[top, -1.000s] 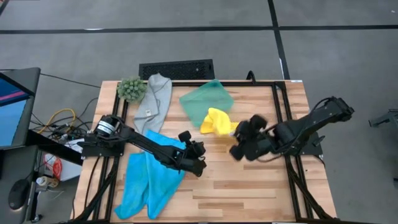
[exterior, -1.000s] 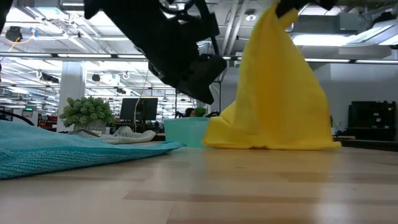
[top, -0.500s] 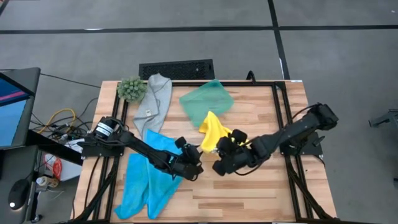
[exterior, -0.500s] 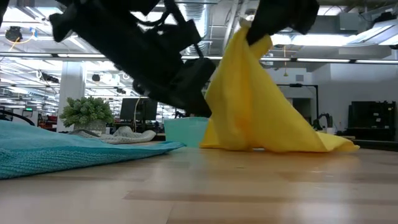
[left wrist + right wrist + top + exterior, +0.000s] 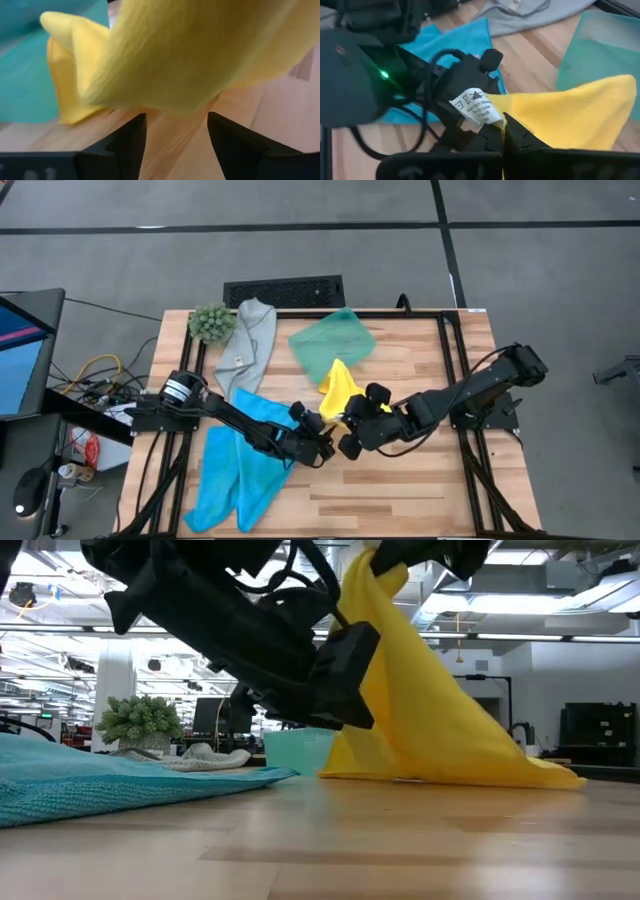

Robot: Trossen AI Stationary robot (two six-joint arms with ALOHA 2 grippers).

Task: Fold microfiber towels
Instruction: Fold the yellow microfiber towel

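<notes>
The yellow towel point(image 5: 340, 385) hangs as a slanting sheet point(image 5: 430, 710) from my right gripper point(image 5: 504, 127), which is shut on its raised corner. My left gripper point(image 5: 176, 120) stands open low over the table, right in front of the hanging yellow cloth point(image 5: 190, 50); I cannot tell whether it touches it. In the high view the two grippers point(image 5: 328, 442) point(image 5: 347, 442) nearly meet at mid-table. Two sky-blue towels point(image 5: 240, 465) lie spread at the near left. A grey towel point(image 5: 250, 345) lies at the far left. My right gripper pinches the yellow towel's corner point(image 5: 516, 116) between its two fingers, right beside the white care tag point(image 5: 477, 107). The fingers slant down from the table's right side. The towel hangs from that corner, and its lower edge point(image 5: 450, 777) rests on the table.
A translucent teal tray point(image 5: 335, 340) sits at the far middle, just behind the yellow towel. A green plant ball point(image 5: 210, 323) stands at the far left corner. Bare wood point(image 5: 400, 490) runs along the near side and the right half.
My right gripper has carried the yellow towel's corner toward the table's left and near edge and a little down; the towel's lower edge has stayed near the tray, so the sheet now slants. My left gripper has sunk, rolled, opened its fingers and closed in on the hanging cloth.
</notes>
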